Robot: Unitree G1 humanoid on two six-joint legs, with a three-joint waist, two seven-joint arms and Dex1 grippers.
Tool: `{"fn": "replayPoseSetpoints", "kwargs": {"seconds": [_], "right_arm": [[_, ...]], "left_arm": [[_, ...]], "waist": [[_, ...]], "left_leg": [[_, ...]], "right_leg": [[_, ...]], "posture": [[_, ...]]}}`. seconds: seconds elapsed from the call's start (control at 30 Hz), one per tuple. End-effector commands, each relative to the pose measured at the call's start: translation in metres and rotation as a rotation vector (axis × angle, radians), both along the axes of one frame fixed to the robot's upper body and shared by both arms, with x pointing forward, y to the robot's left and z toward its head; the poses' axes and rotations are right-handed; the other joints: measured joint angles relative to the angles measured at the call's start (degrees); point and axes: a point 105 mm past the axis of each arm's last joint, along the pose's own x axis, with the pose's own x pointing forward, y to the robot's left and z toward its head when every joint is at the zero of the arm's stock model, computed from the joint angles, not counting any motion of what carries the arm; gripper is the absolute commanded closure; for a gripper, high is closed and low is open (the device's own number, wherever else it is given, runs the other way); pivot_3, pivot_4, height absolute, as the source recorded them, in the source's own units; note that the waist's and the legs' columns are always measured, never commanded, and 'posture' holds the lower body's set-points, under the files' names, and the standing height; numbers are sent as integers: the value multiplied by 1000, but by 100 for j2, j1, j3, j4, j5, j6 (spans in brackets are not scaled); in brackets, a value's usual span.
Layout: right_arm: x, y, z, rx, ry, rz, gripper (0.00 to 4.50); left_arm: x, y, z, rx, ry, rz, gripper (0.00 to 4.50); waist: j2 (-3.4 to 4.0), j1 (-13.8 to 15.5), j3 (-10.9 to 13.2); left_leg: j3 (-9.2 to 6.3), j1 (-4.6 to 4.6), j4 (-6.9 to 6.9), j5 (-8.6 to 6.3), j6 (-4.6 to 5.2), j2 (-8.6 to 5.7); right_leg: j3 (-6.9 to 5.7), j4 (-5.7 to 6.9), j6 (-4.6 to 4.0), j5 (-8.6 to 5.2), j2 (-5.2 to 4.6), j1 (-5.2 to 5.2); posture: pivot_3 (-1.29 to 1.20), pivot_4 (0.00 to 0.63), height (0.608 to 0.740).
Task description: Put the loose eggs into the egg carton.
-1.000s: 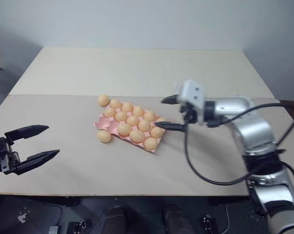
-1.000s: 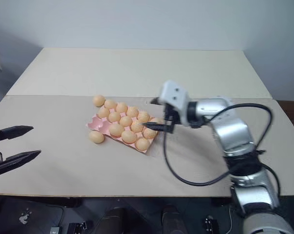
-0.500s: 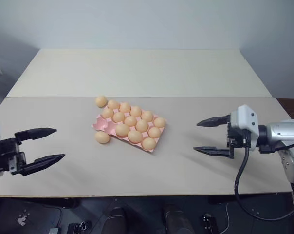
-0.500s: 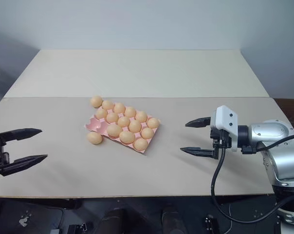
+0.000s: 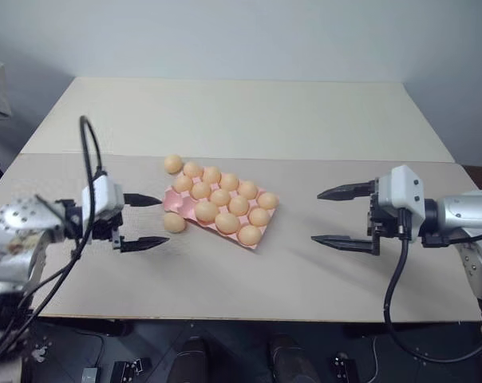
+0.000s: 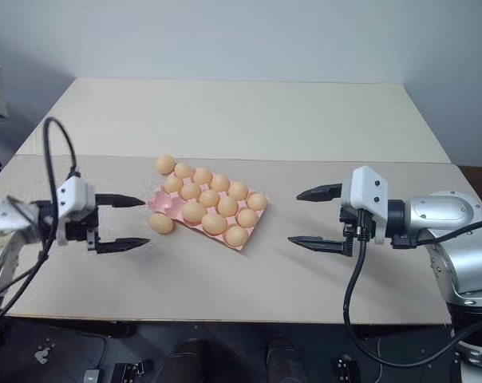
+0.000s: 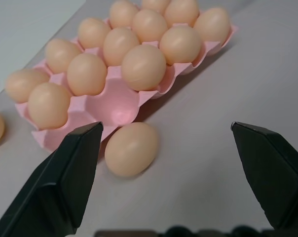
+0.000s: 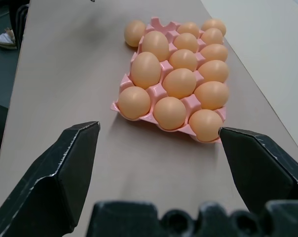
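Pale beige table (image 5: pixel 225 120), seen from above, with a seam running across its middle.

Near the centre, set at a slant: one pink egg carton (image 5: pixel 175 199), lidless, moulded in rows of round cups. Thirteen light orange-tan eggs seated in the carton (image 5: pixel 228 206), three rows deep. Two cups empty (image 7: pixel 118 104), at the carton's corner nearest the left claw.

Two loose eggs on the table. One loose egg beside the empty corner (image 5: pixel 174 223), touching or just beside the carton's edge. One loose egg at the far corner (image 5: pixel 173 163), just beside the carton's far left end. Fifteen eggs in all.

Left claw (image 5: pixel 139 222) low over the table to the left of the carton, pointing toward it, its two black fingers spread wide and holding nothing. Loose egg beside the empty corner lying just past the fingertips, between the lines of the two fingers, in the left wrist view (image 7: pixel 132 148); not touched.

Right claw (image 5: pixel 330 216) to the right of the carton, well apart from it, pointing back toward it, two black fingers likewise spread wide and empty. Black cable looping down from the right wrist (image 5: pixel 397 279); another black cable (image 5: pixel 88 155) arching over the left arm.

No brand, label or readable writing on the carton, the eggs or the table.
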Motion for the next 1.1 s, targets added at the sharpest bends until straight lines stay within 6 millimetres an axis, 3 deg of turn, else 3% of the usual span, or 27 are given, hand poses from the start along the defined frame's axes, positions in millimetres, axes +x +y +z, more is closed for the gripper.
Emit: {"fn": "replayPoseSetpoints", "kwargs": {"seconds": [0.03,0.23,0.67,1.1], "right_arm": [[-5,3,12,9,-42,14,29],[-8,3,14,19,-47,5,29],[-12,5,15,27,-53,5,29],[-12,6,17,30,-66,14,29]], "left_arm": [[5,4,-2,70,29,-75,0],[8,9,-10,135,92,-170,0],[23,1,-15,109,71,-193,0],[27,2,-33,200,94,-190,0]], "waist": [[0,-14,0],[0,-12,0],[0,2,0],[0,0,0]], "left_leg": [[1,1,2,0,0,0],[-1,0,7,1,1,1],[-11,-17,36,0,2,0],[-12,-13,37,0,2,0]], "right_leg": [[1,0,0,0,0,0],[0,3,0,0,3,-1],[-8,7,1,0,2,1],[-8,10,1,0,3,3]], "posture": [[0,150,740],[0,150,740],[0,150,740],[0,150,740]]}}
